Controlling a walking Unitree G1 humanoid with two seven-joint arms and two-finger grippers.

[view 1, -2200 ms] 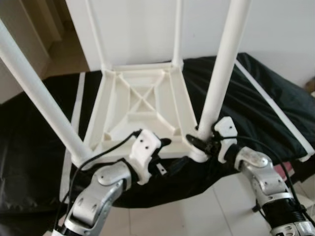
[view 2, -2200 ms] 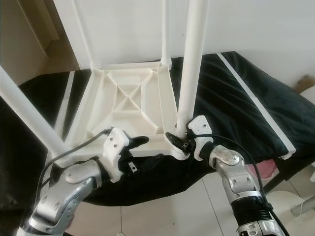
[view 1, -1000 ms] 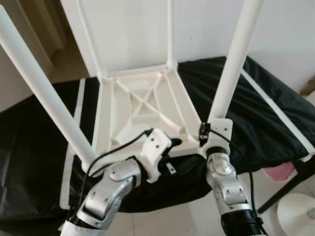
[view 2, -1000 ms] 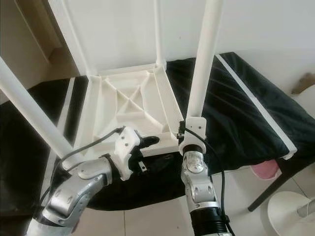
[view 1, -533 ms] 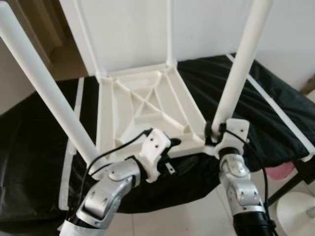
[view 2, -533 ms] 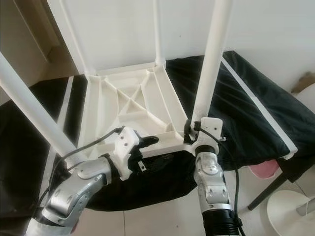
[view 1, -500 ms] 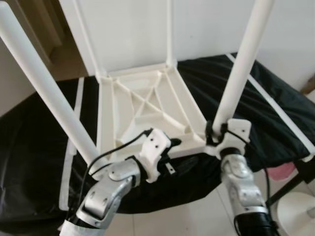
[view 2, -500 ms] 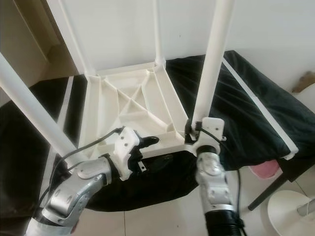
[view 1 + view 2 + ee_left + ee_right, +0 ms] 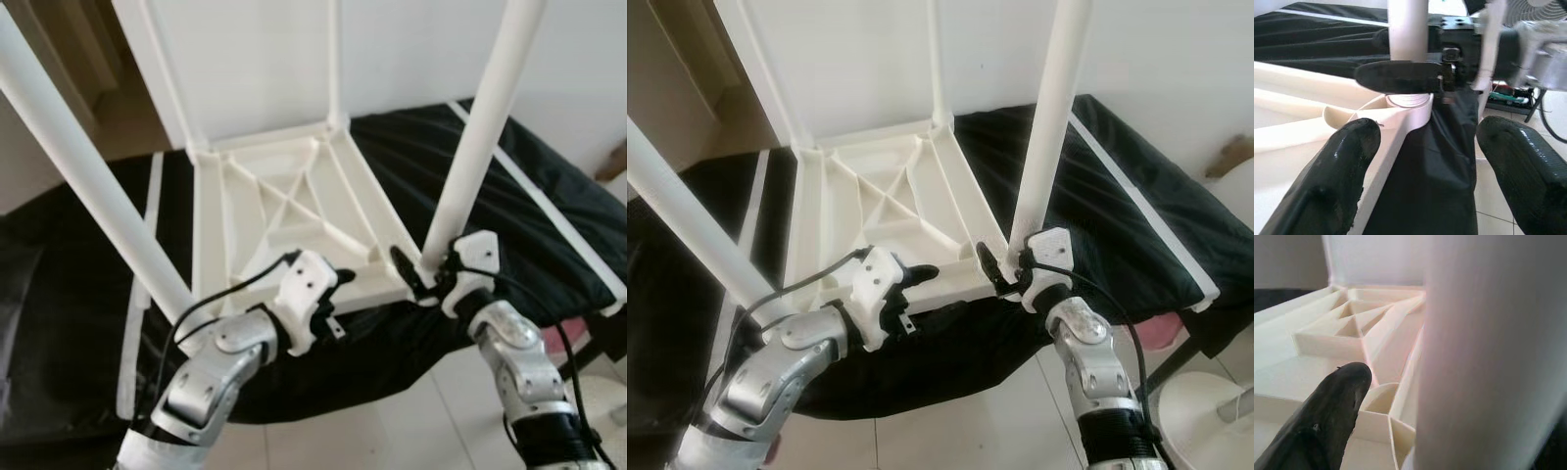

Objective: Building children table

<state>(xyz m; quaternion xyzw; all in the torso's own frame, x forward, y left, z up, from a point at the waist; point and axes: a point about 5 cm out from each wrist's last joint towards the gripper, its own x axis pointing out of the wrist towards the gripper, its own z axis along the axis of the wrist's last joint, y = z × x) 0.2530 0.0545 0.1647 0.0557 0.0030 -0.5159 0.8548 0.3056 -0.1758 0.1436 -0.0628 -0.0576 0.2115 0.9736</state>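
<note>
Black sheet [image 9: 549, 211]: covers the surface below, likely as padding for the build.
Table top [image 9: 284, 211]: upside down on the sheet, ribbed underside up so the legs can go into the corner sockets.
Near right leg [image 9: 480, 137]: upright in the top's near right corner socket.
Right gripper [image 9: 1004, 270]: fingers open around that leg's base.
Left gripper [image 9: 1420, 161]: fingers apart at the top's near edge, gripping nothing.
</note>
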